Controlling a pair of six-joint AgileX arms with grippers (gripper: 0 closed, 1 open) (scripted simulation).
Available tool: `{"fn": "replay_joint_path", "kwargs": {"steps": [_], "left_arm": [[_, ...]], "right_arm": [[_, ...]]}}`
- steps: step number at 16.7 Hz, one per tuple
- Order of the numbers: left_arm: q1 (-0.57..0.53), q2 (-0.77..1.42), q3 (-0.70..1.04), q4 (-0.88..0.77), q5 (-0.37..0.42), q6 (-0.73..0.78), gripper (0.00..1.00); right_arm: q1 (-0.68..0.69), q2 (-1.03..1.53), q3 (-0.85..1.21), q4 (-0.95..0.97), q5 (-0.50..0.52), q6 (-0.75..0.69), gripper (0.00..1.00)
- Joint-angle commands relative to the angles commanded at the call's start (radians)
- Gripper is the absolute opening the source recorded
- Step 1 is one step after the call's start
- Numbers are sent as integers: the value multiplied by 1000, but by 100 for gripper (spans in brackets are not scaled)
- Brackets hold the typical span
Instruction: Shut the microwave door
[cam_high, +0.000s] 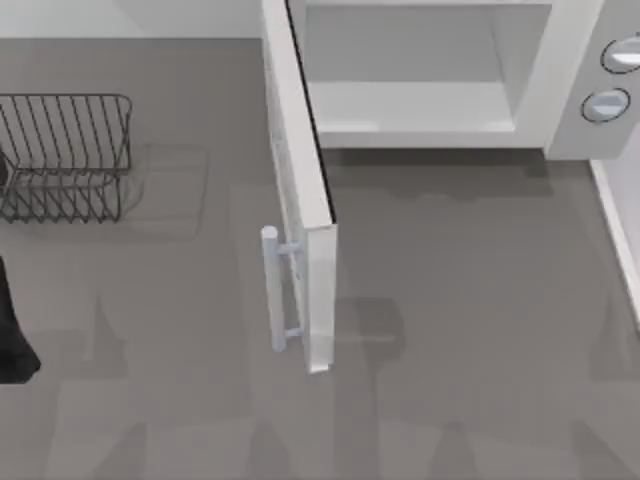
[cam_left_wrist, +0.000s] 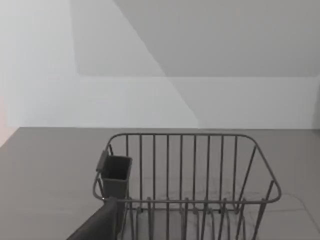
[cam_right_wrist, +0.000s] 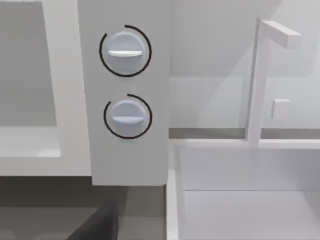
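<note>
Microwave door stood wide open, looking stiff and heavy; pushing its flat left face beside the bar handle seemed best. Whether either hand was spread, I couldn't tell.

The big white box microwave looked like smooth matt plastic, same for its thick white rectangular door, and the pale bar handle had a slight satin sheen. The two round grey-blue knobs looked like smooth plastic too. The dark wire rack read as thin matt metal rods, sitting on a flat, matt grey tabletop.
</note>
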Motion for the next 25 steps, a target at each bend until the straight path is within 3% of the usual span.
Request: {"fn": "replay_joint_path", "kwargs": {"steps": [5, 10, 25], "left_arm": [[-16, 51, 43, -46, 15, 28, 100], [-78, 285, 260, -250, 75, 155, 100], [-315, 1411, 1476, -1176, 345, 736, 100]], "right_arm": [[0, 0, 0, 0, 0, 0, 100], [0, 0, 0, 0, 0, 0, 100], [0, 0, 0, 0, 0, 0, 100]]}}
